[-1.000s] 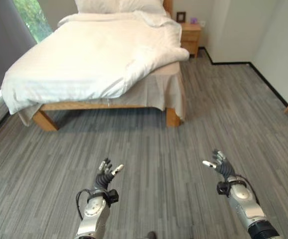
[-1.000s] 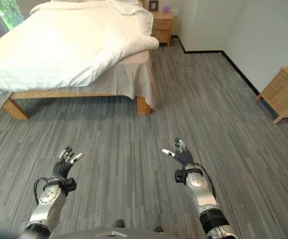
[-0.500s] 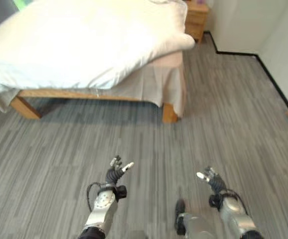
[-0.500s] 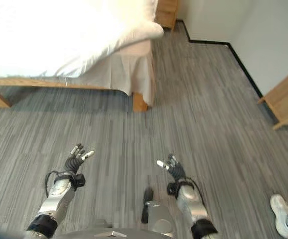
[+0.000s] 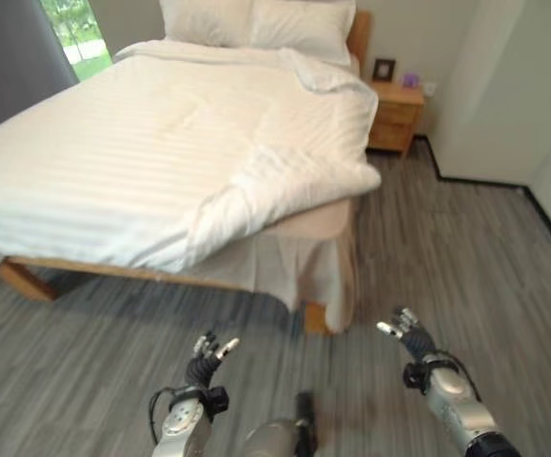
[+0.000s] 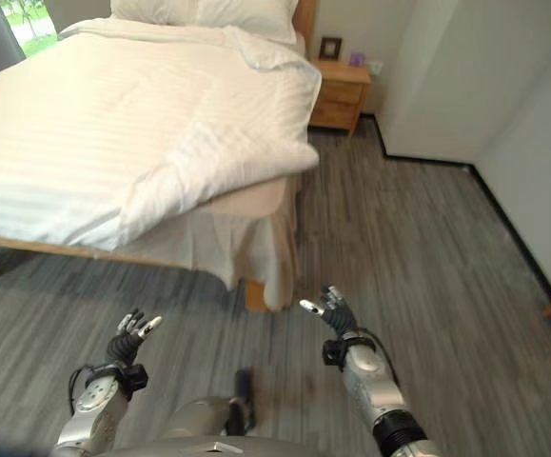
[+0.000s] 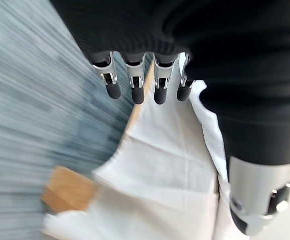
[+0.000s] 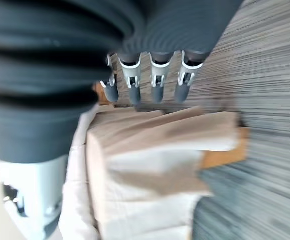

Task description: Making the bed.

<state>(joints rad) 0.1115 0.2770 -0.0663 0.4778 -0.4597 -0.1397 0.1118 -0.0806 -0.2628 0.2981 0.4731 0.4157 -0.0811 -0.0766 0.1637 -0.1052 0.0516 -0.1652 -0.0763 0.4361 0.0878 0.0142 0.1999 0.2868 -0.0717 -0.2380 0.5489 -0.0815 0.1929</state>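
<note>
A wooden bed (image 5: 318, 317) stands ahead under a white duvet (image 5: 151, 143) that lies crooked. Its near right corner (image 5: 346, 176) is bunched and pulled up, baring the beige mattress and bed skirt (image 5: 294, 262). Two white pillows (image 5: 256, 21) lean at the headboard. My left hand (image 5: 202, 351) hovers open above the floor, short of the bed's foot, holding nothing. My right hand (image 5: 410, 335) hovers open near the bed's right foot corner, also empty. The bed skirt (image 8: 150, 150) shows past the right hand's fingers (image 8: 157, 85) in its wrist view.
A wooden nightstand (image 5: 395, 116) with a small frame stands right of the headboard. A grey curtain (image 5: 9, 57) and a window are at the left. Grey plank floor (image 5: 465, 248) runs along the bed's right side to the wall.
The camera has tilted up and come closer to the bed, so the pillows and nightstand show again. Both hands stay open and raised, now nearer the bed's foot.
</note>
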